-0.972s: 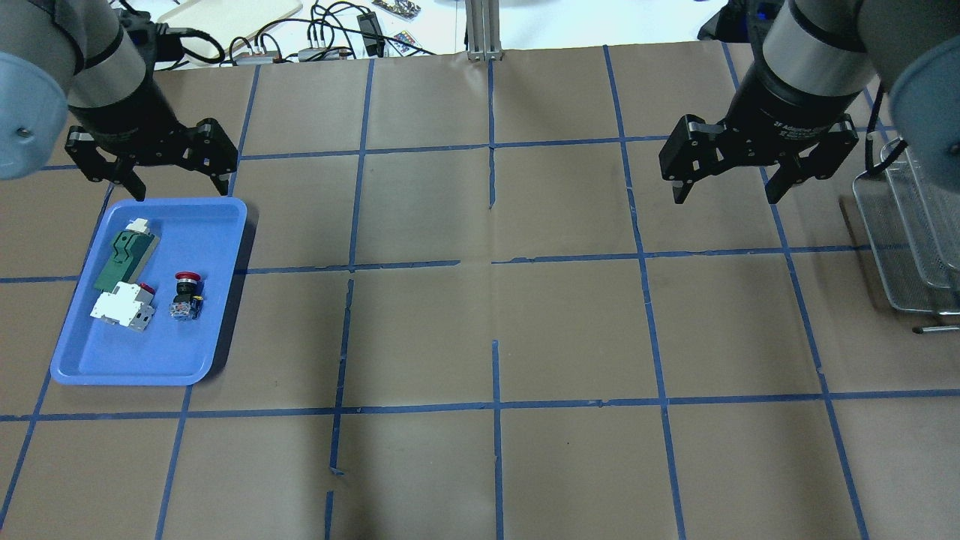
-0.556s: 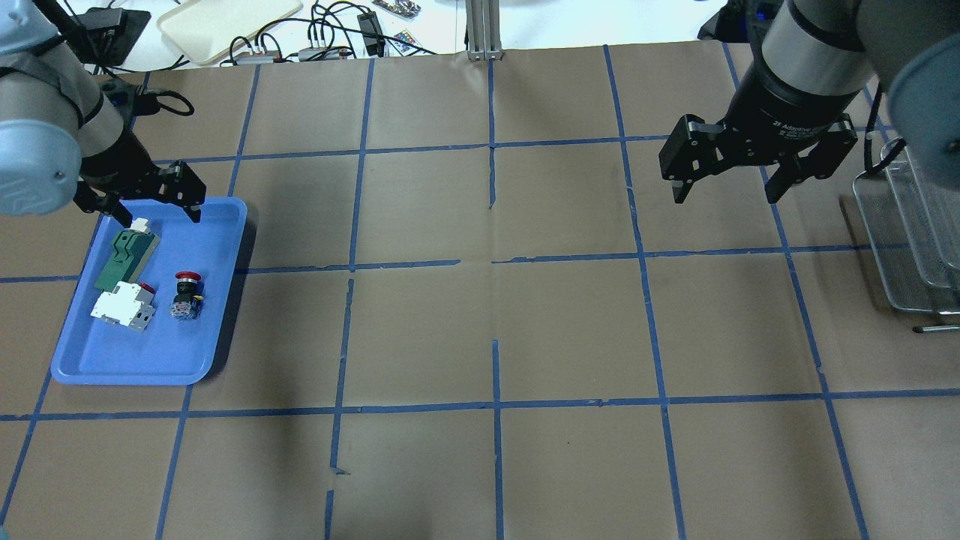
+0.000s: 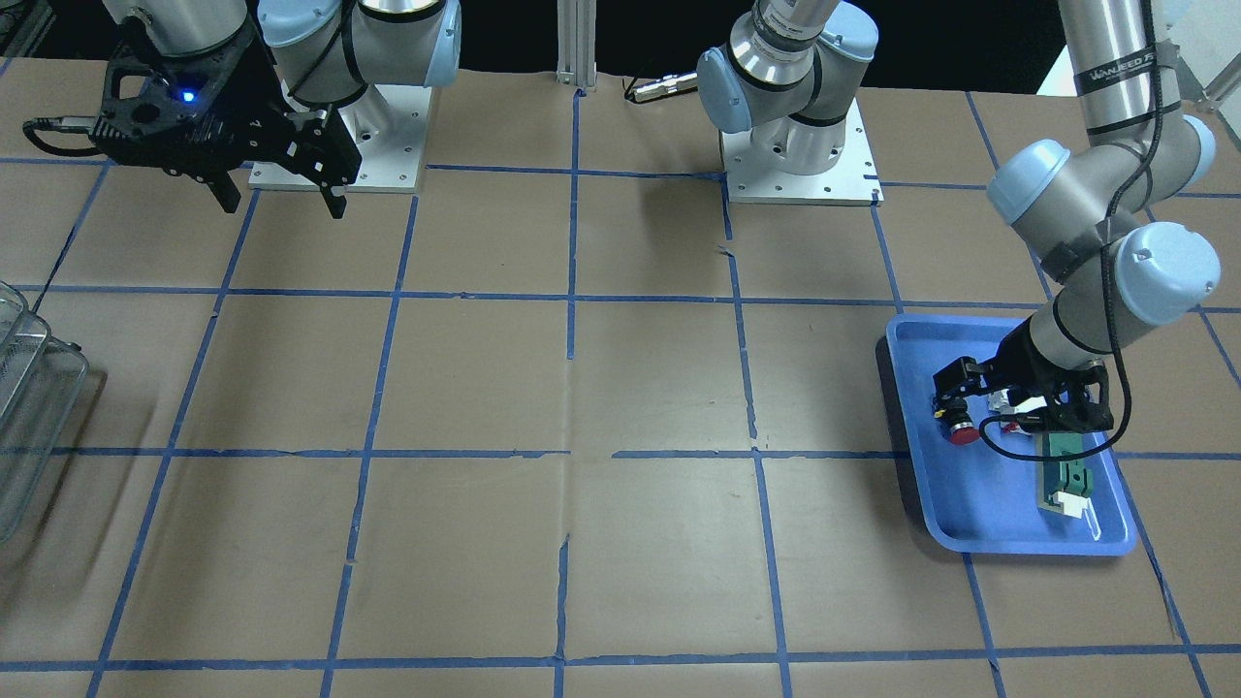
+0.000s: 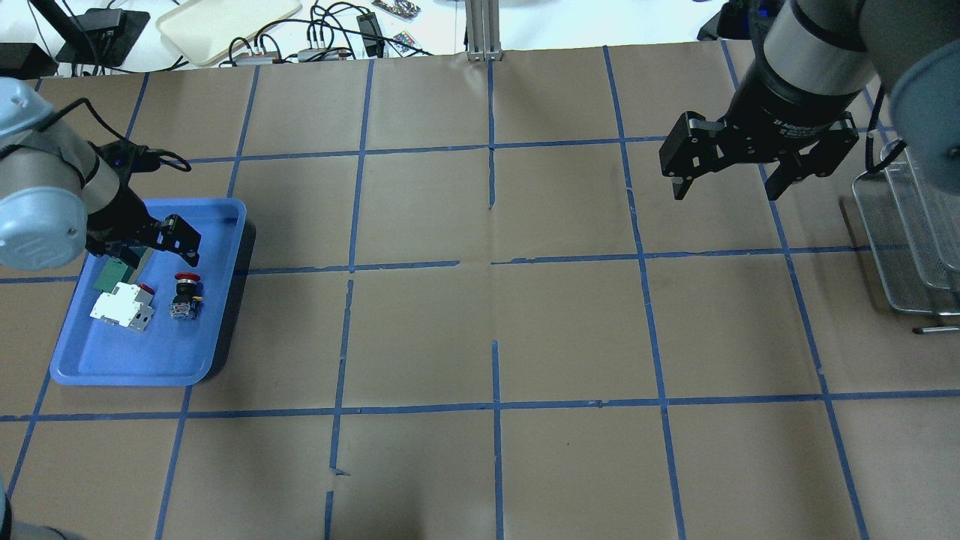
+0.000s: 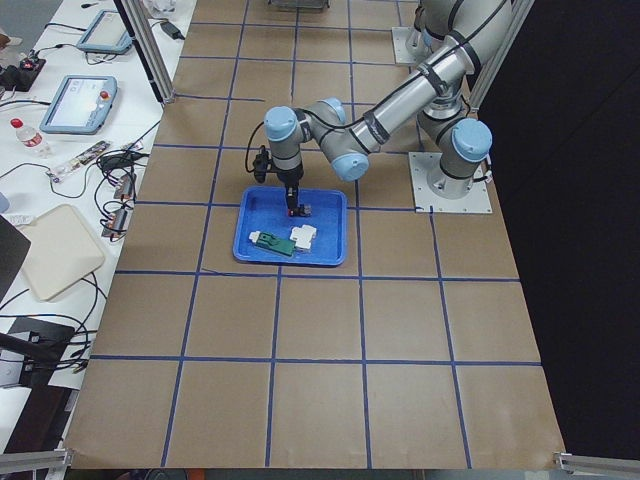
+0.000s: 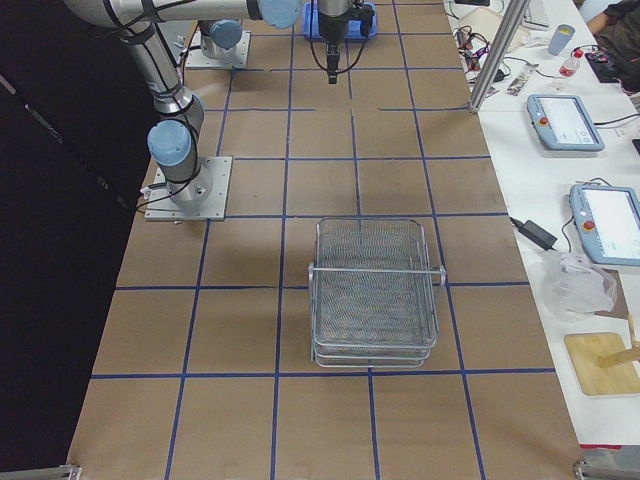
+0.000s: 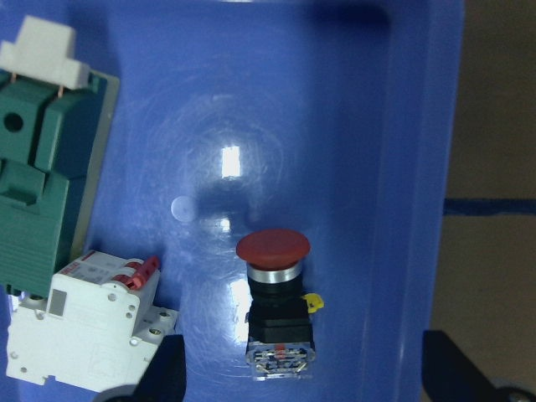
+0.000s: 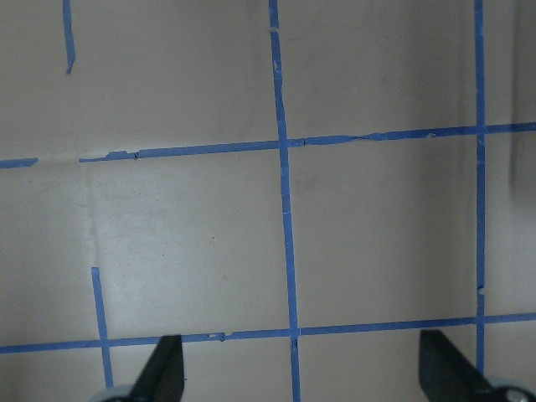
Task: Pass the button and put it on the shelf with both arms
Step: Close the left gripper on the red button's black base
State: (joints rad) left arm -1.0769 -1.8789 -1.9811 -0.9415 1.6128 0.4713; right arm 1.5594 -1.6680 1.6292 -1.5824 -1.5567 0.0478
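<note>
Nothing of the task is done yet: the button point(image 7: 275, 301) lies untouched in the blue tray point(image 4: 150, 375) at the table's left, and the pick-up, hand-over and placing on the shelf point(image 6: 375, 290) at the far right all remain. It rests on its side, red mushroom cap above a dark body. The left gripper point(image 4: 154, 251) hovers over it, spread wide and empty, while the right gripper point(image 4: 727, 191) hangs equally wide and empty near the shelf.
</note>
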